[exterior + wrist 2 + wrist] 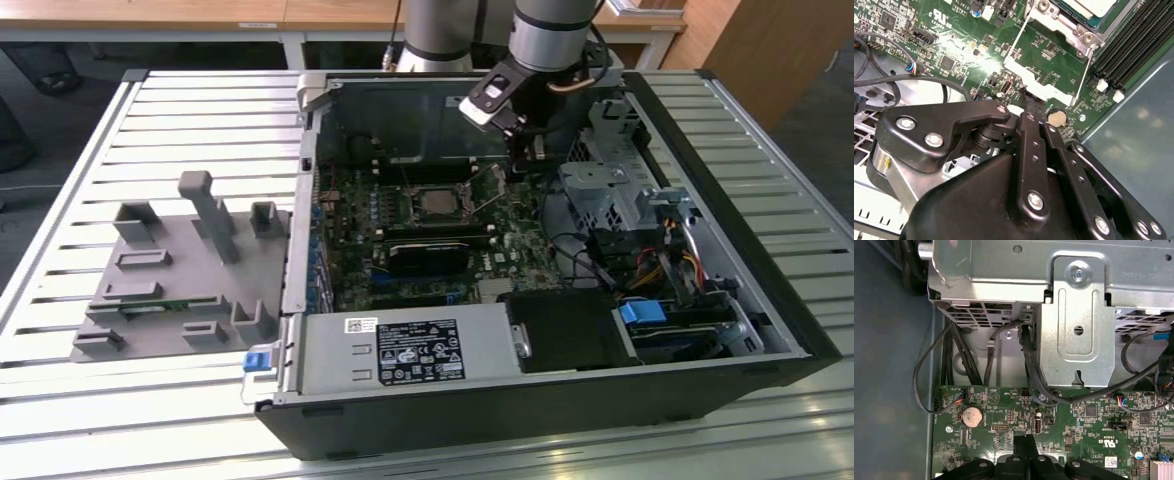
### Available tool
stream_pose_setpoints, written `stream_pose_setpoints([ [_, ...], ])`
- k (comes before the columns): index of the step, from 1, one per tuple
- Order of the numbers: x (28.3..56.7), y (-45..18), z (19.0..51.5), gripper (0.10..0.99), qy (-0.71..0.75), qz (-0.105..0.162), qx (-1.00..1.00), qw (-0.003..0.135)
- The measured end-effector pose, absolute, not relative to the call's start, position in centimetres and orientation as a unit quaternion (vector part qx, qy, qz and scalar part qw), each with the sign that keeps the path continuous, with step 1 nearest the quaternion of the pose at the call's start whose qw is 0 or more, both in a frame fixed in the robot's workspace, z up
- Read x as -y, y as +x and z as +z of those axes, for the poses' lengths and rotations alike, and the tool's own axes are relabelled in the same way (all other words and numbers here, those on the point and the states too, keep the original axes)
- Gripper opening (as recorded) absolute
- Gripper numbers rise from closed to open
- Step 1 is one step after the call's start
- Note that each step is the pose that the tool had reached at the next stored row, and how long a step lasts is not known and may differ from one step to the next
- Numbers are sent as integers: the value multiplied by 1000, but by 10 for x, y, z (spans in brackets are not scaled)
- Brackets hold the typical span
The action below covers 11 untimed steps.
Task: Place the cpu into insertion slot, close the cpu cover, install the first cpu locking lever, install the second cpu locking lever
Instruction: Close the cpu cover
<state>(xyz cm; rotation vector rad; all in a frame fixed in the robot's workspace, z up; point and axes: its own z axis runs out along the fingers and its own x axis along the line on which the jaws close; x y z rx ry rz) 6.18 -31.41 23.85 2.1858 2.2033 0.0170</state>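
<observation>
With your gripper (523, 165) closed on nothing, just right of the insertion slot (406, 205) at the exterior view's centre, where the cpu (1094, 6) lies beside the open cpu cover (1066, 26), a sideways drift could, I judge, bend the thin locking lever (1082, 75).

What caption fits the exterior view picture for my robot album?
A robot gripper hangs inside an open computer case, close to the cpu on the green motherboard.

The board (461, 262) was green with black slots (1134, 35). The cpu (1095, 6) was dull silver-grey, the cover (1066, 27) silver. The gripper (1024, 441) and case (534, 420) were black, the cage (1076, 355) bare grey metal, the table (200, 110) pale grey, ribbed.
</observation>
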Motion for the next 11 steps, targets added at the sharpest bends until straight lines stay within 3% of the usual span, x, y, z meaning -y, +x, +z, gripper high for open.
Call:
stream_pose_setpoints([
  [11,314,58,238,106,704,5,-710,19],
])
